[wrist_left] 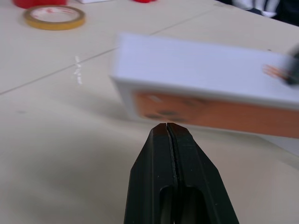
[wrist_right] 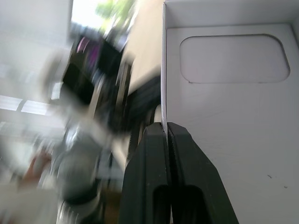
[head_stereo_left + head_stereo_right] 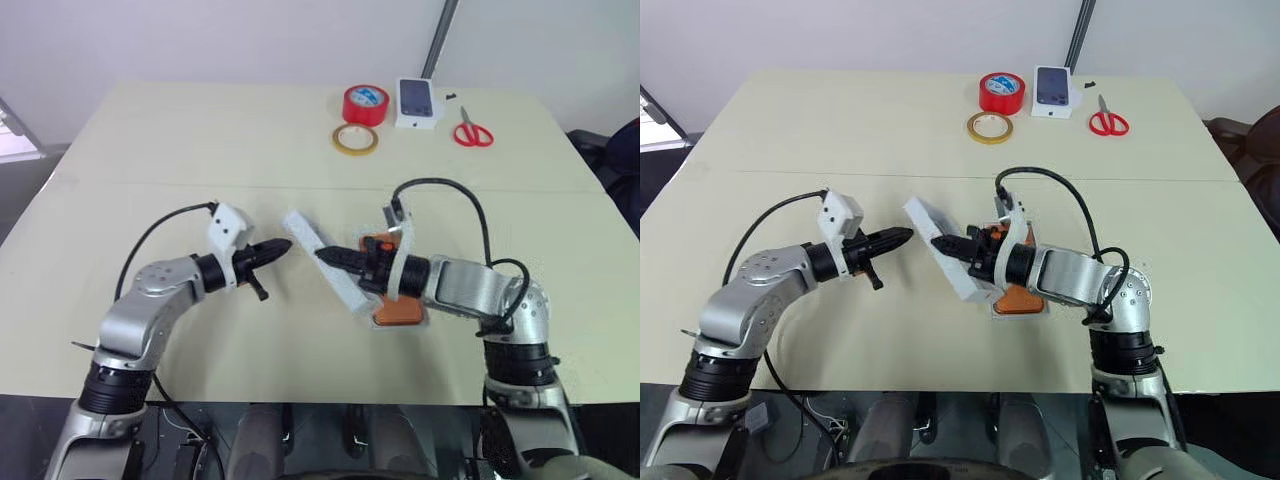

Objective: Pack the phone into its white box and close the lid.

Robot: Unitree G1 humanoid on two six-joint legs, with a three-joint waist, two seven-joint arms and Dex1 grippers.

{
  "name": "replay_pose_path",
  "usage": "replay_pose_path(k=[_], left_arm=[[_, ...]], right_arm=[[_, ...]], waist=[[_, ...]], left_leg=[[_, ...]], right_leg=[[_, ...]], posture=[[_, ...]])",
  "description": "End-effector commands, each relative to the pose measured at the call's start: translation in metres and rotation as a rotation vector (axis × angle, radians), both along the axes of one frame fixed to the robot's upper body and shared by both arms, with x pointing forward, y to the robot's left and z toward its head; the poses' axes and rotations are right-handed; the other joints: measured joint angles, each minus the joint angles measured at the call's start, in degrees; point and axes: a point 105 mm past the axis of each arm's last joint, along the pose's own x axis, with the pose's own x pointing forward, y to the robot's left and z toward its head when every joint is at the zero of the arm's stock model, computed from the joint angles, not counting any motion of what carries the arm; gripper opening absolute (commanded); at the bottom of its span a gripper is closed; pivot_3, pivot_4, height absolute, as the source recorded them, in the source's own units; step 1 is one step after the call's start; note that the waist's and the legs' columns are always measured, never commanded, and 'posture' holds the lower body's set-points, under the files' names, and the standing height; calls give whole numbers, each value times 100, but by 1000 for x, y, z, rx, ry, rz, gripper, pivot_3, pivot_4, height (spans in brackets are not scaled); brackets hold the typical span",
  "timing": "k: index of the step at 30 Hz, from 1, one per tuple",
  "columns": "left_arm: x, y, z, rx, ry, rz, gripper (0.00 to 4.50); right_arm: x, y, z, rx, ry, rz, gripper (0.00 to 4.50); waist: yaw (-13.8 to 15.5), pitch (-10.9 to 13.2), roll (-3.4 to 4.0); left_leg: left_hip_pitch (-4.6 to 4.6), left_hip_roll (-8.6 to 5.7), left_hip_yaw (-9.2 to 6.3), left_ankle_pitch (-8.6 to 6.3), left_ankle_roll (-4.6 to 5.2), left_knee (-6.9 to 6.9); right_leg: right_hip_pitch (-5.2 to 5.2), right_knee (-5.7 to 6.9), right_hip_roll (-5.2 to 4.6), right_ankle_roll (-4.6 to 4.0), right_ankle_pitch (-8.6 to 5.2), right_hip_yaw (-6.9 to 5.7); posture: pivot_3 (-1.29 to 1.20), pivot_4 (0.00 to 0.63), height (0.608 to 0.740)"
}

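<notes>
My right fingers (image 3: 936, 242) are closed on the lid's (image 3: 940, 247) wall, holding it tilted above the bench (image 3: 840, 130); its long axis slants toward the phone (image 3: 1018, 299) under my right wrist. My left fingers (image 3: 902, 235), closed and empty, point at it nearby.

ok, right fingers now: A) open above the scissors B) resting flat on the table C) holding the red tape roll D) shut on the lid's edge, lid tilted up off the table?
D: the right gripper is shut on the edge of the lid, which stands tilted beside the phone.
</notes>
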Motion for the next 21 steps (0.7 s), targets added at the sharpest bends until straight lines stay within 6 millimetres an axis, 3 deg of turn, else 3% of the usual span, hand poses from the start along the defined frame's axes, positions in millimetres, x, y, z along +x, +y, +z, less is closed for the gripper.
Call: replay_pose_path(k=[1, 10, 15, 21], left_arm=[[-7, -17, 10, 2, -59, -59, 0], [-3, -35, 6, -13, -48, -89, 0], [6, -31, 13, -32, -69, -52, 0], [10, -27, 14, -29, -78, -29, 0]], right_arm=[[8, -19, -3, -30, 66, -166, 72], [15, -12, 18, 11, 61, -223, 72], [15, 1, 35, 110, 129, -289, 72], [3, 12, 28, 135, 260, -333, 72]], waist=[[-1, -2, 4], [-8, -14, 18], [-45, -12, 22], [-64, -12, 23]], left_leg=[[0, 0, 0, 0, 0, 0], [3, 0, -1, 0, 1, -1], [2, 0, 0, 0, 1, -4], [0, 2, -2, 0, 1, -6]], right_leg=[[1, -2, 0, 0, 0, 0], [2, -2, 0, -10, -6, 2], [-3, -1, 2, -1, -1, 2], [-5, -1, 3, 0, -2, 3]], posture=[[0, 150, 730], [0, 150, 730], [0, 150, 730], [0, 150, 730]])
